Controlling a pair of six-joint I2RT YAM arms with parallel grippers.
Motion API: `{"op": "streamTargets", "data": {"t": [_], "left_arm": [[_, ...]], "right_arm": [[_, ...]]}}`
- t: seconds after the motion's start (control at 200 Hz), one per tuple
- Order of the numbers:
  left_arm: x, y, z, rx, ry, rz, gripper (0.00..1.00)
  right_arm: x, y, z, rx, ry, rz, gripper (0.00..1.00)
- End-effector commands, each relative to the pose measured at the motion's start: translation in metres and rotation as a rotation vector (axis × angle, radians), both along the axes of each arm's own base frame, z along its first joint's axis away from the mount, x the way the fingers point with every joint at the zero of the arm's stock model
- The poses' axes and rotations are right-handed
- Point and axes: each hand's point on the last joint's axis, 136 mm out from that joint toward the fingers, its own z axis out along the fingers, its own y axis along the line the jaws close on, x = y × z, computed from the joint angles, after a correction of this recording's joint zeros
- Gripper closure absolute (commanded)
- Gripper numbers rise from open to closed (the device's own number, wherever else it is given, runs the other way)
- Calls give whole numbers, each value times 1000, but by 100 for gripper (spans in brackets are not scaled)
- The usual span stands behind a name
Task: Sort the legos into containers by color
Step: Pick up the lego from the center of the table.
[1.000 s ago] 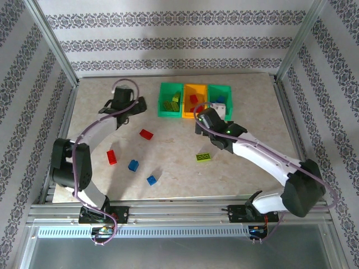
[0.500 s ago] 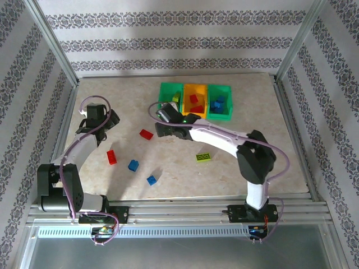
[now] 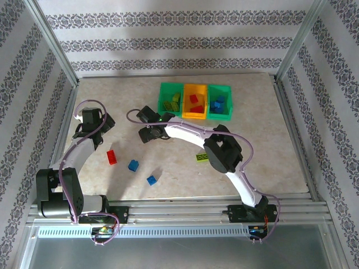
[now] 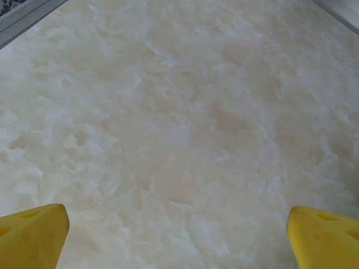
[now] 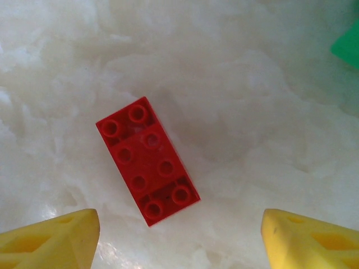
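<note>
A red lego [image 5: 147,159] lies flat and studs-up on the table, just ahead of my right gripper [image 5: 179,241], whose yellow fingertips [image 5: 50,238] stand wide apart without touching it. In the top view the right gripper [image 3: 147,133] hovers low left of the containers: a green bin [image 3: 170,101], an orange bin [image 3: 195,101] and a second green bin [image 3: 220,102], each with legos inside. My left gripper [image 3: 92,120] is open over bare table at the left, and its fingertips [image 4: 31,235] have nothing between them.
Loose legos lie on the table: two red ones [image 3: 112,157], two blue ones [image 3: 133,165] [image 3: 151,180] and a lime one [image 3: 203,157]. A green bin corner [image 5: 348,47] shows in the right wrist view. A metal frame rail [image 3: 61,120] runs along the left edge.
My right arm has swung left from the bins to above a red lego, and its fingers have narrowed a little. The left arm drew back toward the table's left side.
</note>
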Motion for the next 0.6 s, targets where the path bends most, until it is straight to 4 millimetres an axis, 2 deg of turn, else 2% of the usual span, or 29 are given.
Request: {"op": "streamTargets", "data": {"t": [0.0, 0.3, 0.595], "left_arm": [[1, 7, 9, -4, -48, 29, 0], [2, 7, 8, -11, -50, 29, 0], [1, 7, 3, -20, -44, 32, 0]], "right_arm": [[-6, 12, -7, -24, 24, 64, 25], [10, 20, -23, -102, 8, 105, 32], [8, 31, -38, -94, 46, 132, 41]]}}
